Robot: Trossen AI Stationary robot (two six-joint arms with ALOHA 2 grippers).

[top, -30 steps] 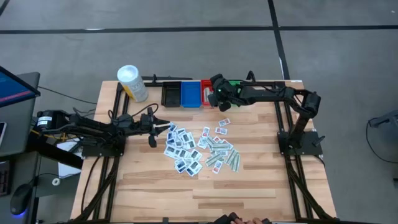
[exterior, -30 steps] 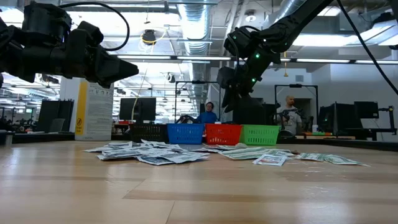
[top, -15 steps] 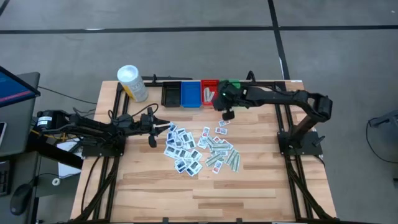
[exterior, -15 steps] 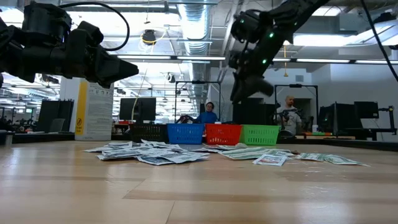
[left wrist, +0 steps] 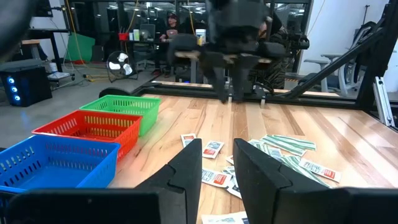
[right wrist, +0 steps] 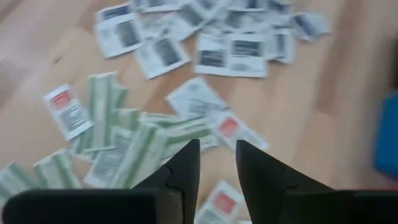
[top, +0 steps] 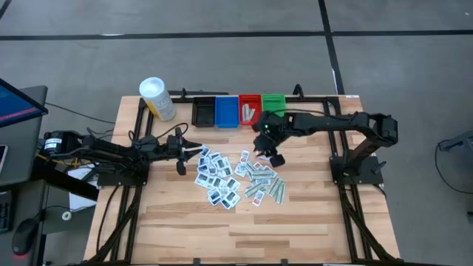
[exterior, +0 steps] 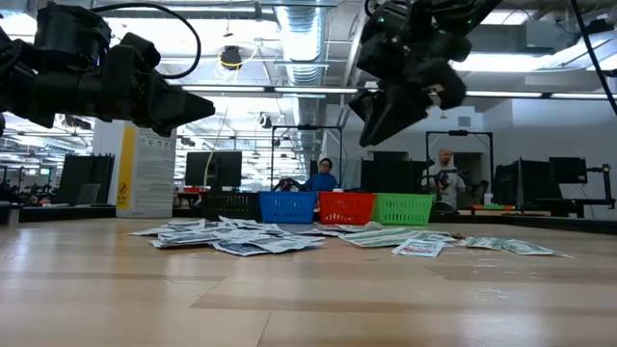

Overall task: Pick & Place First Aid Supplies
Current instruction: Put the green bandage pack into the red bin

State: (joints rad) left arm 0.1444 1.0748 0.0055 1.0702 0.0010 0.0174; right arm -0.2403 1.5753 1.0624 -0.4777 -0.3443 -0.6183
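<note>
Both claws part-open and empty, right claw [top: 267, 150] now off the bins, above the packets [top: 235, 176].

Bare table [top: 295, 222] around packets [top: 236, 177]

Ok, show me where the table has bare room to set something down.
Bare wood lies along the table's near edge, below the packet pile, and right of it toward the right arm's base. Crowded: the middle, and the bin row at the far edge.
</note>
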